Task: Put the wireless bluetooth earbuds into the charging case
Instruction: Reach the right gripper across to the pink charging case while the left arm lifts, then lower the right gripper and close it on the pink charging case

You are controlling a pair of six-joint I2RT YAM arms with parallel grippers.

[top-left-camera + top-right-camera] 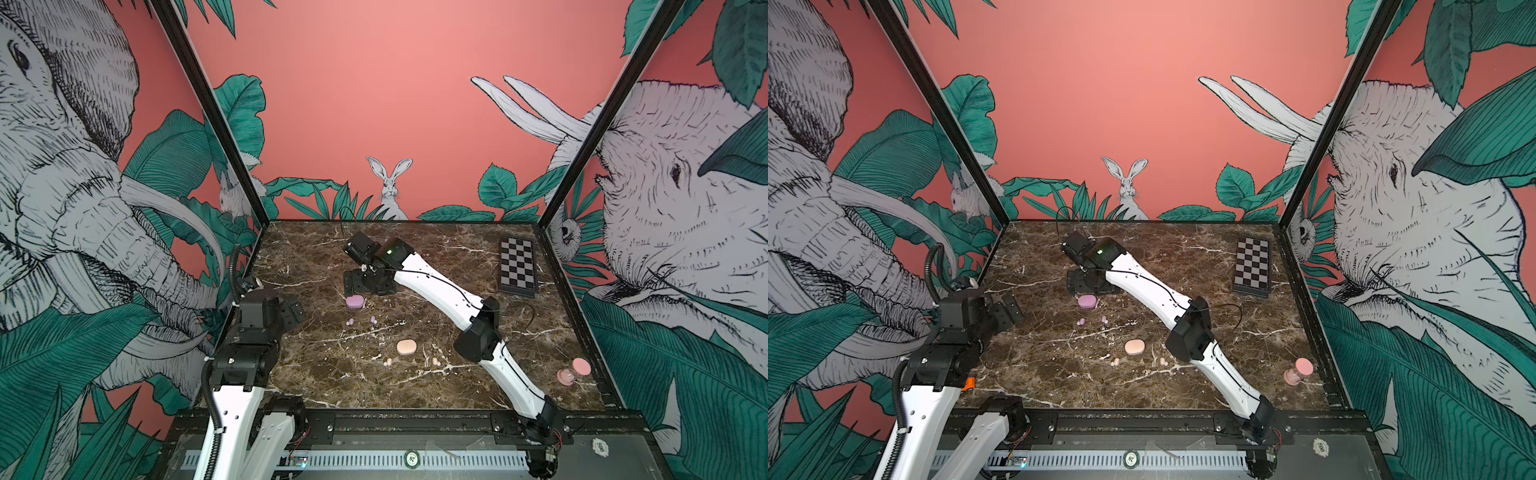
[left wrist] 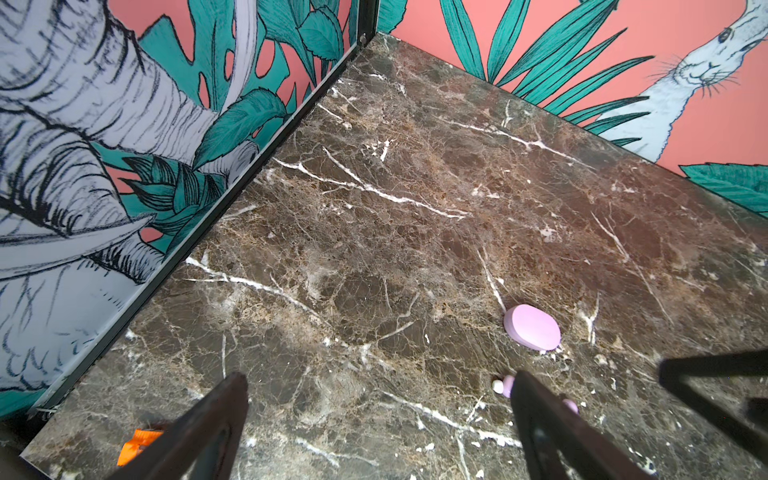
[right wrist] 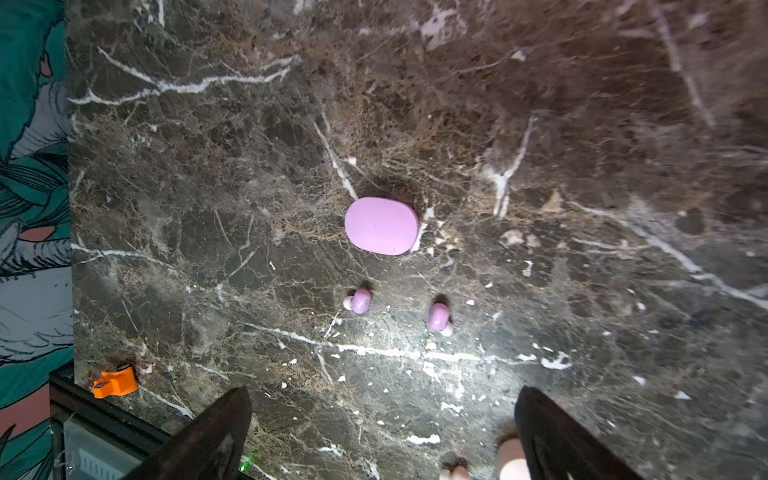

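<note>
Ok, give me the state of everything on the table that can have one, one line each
lilac case: closed, lying flat
peach case: closed, lying flat
pink sand timer: standing upright
lilac earbuds: loose on the marble, not in a case
peach earbuds: loose on the marble
left gripper: open, empty
right gripper: open, empty

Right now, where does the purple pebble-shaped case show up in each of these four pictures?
Top view: lilac case, left of centre, just below the right gripper.
Top view: lilac case, same spot.
Left wrist: lower right.
Right wrist: centre.
Shared landmark: two lilac earbuds beside it, on the table.
</note>
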